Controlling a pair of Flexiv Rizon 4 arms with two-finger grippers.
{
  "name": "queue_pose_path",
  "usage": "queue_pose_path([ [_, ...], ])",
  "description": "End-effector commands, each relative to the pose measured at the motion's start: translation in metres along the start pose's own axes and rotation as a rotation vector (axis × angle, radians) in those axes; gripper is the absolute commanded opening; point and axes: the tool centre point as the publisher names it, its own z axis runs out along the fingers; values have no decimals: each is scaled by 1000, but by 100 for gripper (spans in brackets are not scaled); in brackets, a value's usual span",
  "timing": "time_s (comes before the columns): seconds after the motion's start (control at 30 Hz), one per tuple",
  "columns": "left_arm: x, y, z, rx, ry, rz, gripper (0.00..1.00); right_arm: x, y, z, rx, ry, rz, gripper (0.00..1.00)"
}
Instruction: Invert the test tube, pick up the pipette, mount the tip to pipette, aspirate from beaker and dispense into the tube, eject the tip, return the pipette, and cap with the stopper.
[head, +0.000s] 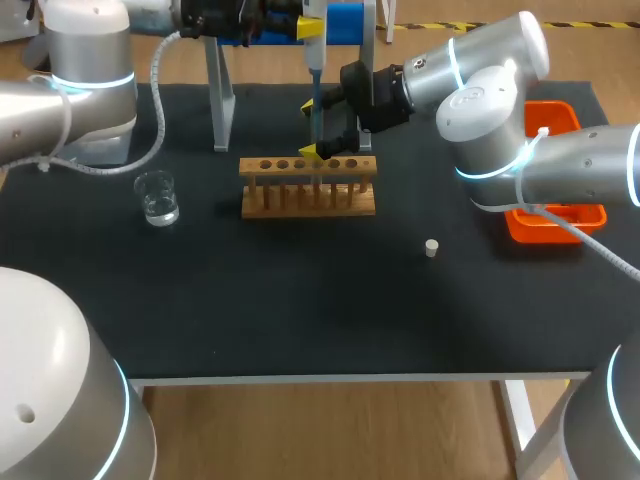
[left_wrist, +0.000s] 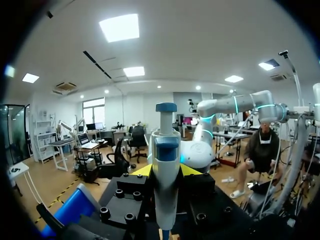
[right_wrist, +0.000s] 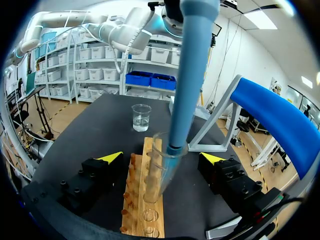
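**Pipette at the tube's mouth, tube unsupported**

The beaker (head: 157, 197) stands on the bench (head: 300, 320) well left of the rack (head: 308, 198), out of harm's way. The left arm (head: 70, 95) comes in high across the back, and the left fingers (left_wrist: 142, 171) are clamped on the body of the pipette (left_wrist: 166, 150), which hangs upright with its plunger on top. Its lower end sits right at the mouth of the tube (right_wrist: 159, 172), which stands in the rack.

The main risk, as I judge it, is a small sideways drift. The end could catch the glass rim and tilt the tube, or liquid could run down the outside onto the rack.

The right arm (head: 480, 70) reaches in from the right. The right fingers (right_wrist: 111, 157) are spread wide to either side of the tube and touch nothing, so they would not steady it. The stopper (head: 432, 248) lies loose to the right, where an arm could knock it.
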Motion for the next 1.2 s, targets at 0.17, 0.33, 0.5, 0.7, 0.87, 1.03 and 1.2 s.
queue_pose_path([
  [0.17, 2, -1, 0, -8, -1, 2, 0, -1, 0, -1, 3, 4, 0, 100],
  [0.33, 3, 0, 1, -10, 4, -1, 0, -1, 0, -1, 3, 4, 0, 100],
  [0.5, 3, 0, 1, -8, 8, -3, 0, -1, 0, -1, 3, 4, 0, 100],
  [0.7, 3, 0, 1, -8, 8, -3, 0, -1, 0, -1, 3, 4, 0, 100],
  [0.87, 3, 0, 1, -8, 8, -3, 0, 0, 0, -6, 0, 1, 1, 100],
  [1.03, 3, 0, 1, -8, 8, -3, 0, -3, -3, -27, -19, -24, 11, 100],
  [1.2, 3, 0, 1, -8, 8, -3, 0, -6, -11, -50, -41, -52, 39, 100],
])
